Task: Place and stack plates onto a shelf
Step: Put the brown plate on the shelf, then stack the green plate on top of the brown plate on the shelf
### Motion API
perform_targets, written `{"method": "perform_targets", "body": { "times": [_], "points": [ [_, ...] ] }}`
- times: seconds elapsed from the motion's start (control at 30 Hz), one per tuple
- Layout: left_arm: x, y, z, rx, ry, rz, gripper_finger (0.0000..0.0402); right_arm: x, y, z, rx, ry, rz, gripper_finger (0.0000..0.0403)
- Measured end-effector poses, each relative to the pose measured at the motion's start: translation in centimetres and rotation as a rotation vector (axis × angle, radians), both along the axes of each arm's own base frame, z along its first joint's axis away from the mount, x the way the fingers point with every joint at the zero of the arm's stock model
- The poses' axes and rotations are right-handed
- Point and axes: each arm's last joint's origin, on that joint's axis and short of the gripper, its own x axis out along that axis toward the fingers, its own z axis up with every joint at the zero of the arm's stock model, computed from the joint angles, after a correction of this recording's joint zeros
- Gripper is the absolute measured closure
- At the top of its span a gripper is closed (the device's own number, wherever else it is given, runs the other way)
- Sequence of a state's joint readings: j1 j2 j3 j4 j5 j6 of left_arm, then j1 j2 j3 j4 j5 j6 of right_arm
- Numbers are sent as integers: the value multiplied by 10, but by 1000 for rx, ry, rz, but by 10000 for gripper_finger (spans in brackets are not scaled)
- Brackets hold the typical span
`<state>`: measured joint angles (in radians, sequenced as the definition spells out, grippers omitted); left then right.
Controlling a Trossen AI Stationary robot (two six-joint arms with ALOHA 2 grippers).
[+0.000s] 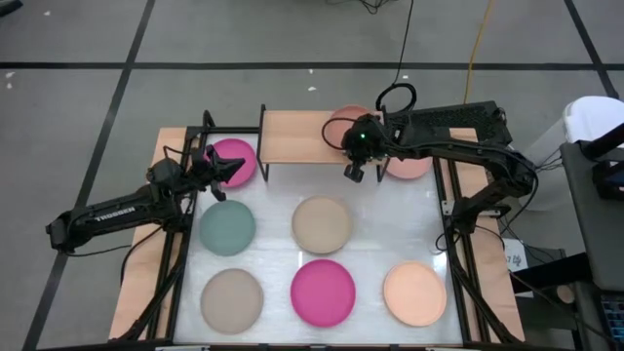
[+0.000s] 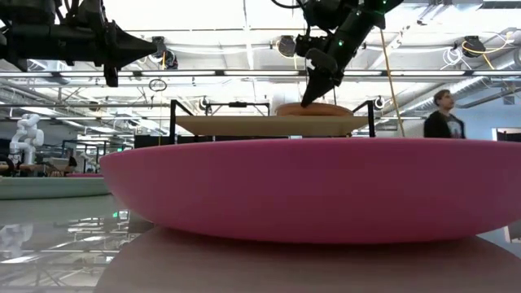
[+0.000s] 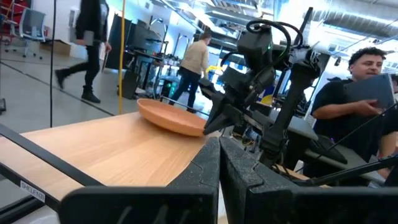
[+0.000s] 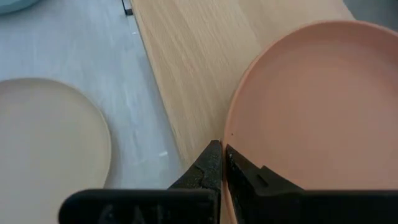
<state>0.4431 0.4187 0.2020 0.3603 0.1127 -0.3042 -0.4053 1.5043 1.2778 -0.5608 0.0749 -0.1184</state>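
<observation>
A peach plate (image 1: 343, 121) lies on the light wooden shelf (image 1: 292, 136) at the table's far edge; it also shows as the small plate (image 2: 313, 109) in the background of the low view. My right gripper (image 4: 222, 152) is over the plate's near rim, shut on it. My left gripper (image 1: 230, 168) is shut and holds nothing; it hangs raised above a magenta plate (image 1: 236, 156) by the shelf's left end and faces the shelf. Teal (image 1: 227, 224), beige (image 1: 322, 222), taupe (image 1: 232, 297), magenta (image 1: 324, 291) and peach (image 1: 414, 292) plates lie flat on the white table. My right gripper holds the peach plate by its near rim (image 4: 231, 134), pinched between the two fingers, one finger (image 4: 245, 171) inside the plate and one outside. The fingers come from above, pointing down. The plate rests on the shelf top (image 4: 186, 74).
A pale pink plate (image 1: 409, 168) sits by the shelf's right end, partly under my right arm. The shelf's left half (image 3: 93, 155) is bare wood. Black frame rails run along the table's left and right sides. People stand in the room beyond (image 2: 444, 118).
</observation>
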Motion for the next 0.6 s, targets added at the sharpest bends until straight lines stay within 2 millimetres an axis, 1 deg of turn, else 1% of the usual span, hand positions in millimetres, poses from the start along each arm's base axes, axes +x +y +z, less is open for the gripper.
{"method": "perform_targets", "body": {
  "times": [0.1,0.17,0.37,0.47,0.53,0.6],
  "points": [
    [0,0,0,0,0,0,398,1,0,-3,-3,-16,6,393],
    [0,0,0,0,0,0,398,2,0,-4,11,-35,25,380],
    [0,0,0,1,0,-1,398,4,1,0,16,-93,65,319],
    [0,0,0,1,0,-1,398,1,4,7,5,-114,70,287],
    [0,0,0,7,2,-1,398,-4,7,16,-14,-141,80,270],
    [0,0,0,18,6,1,398,-10,12,30,-40,-193,89,258]
  ]
}}
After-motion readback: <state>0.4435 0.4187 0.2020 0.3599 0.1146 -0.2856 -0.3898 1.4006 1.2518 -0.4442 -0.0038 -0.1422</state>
